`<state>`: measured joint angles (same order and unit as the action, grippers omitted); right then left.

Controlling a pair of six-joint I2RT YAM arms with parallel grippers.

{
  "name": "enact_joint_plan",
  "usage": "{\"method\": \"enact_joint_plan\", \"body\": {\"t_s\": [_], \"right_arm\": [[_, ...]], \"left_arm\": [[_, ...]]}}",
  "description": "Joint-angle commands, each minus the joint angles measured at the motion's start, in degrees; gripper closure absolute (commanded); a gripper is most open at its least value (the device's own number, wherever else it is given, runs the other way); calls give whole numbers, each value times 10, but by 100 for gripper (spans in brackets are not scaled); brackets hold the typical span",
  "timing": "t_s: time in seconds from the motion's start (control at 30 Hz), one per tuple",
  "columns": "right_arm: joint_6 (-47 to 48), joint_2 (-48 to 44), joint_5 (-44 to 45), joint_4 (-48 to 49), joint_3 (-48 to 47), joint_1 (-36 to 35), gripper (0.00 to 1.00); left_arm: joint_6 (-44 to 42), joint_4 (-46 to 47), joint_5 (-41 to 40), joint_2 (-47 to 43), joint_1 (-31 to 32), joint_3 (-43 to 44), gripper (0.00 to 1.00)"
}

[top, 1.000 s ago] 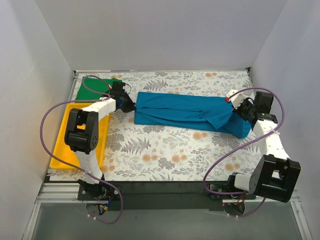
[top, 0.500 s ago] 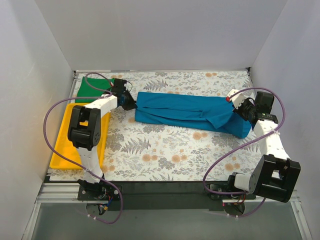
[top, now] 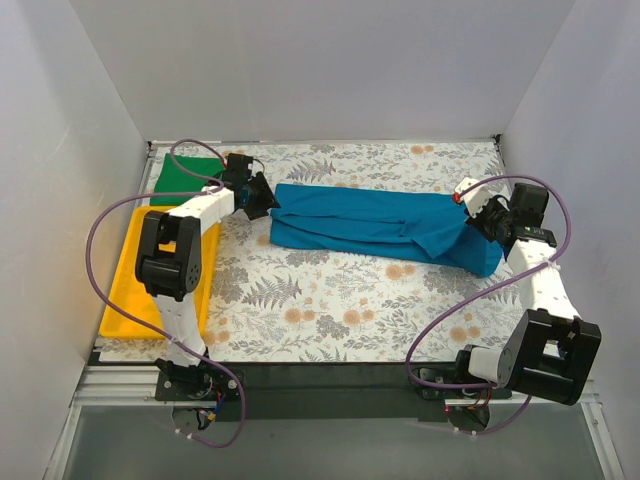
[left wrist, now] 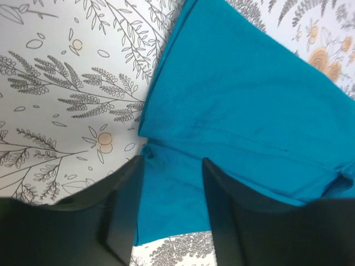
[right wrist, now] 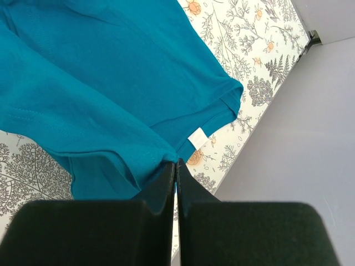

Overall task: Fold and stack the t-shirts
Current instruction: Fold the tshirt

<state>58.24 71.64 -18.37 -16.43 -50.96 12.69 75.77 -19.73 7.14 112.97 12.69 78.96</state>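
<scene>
In the right tool [right wrist: 176,165], teal t-shirt [right wrist: 100,72]

The teal-blue cloth t-shirt [top: 380,225] across the middle is a matt, soft knit, creased, with stitched hems. The bright green cloth t-shirt [top: 170,185] at upper left looks equally matt. The yellow plastic tray [top: 125,290] at left is smooth and faintly glossy. The floral-printed bench [top: 330,300] looks smooth and matt. The jaws are matt black plastic.

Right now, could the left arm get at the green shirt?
Probably yes. The green shirt lies uncovered close beside the left gripper, which is open at the teal shirt's edge. Only the arm's own cable loops over it.
</scene>
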Motion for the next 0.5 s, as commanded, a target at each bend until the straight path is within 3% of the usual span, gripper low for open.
{"method": "enact_joint_plan", "body": {"t_s": [0.0, 0.17, 0.3, 0.47], "right_arm": [[-13, 0, -22, 22, -5, 3, 99], [-15, -2, -26, 21, 1, 3, 99], [-15, -1, -28, 22, 3, 3, 99], [-16, -4, -31, 20, 3, 3, 99]], "left_arm": [[-33, 16, -9, -65, -6, -19, 53], [-54, 41, 12, -176, -17, -121, 45], [-50, 59, 70, -227, -17, -202, 46], [-52, 62, 111, -211, -18, -227, 55]]}}
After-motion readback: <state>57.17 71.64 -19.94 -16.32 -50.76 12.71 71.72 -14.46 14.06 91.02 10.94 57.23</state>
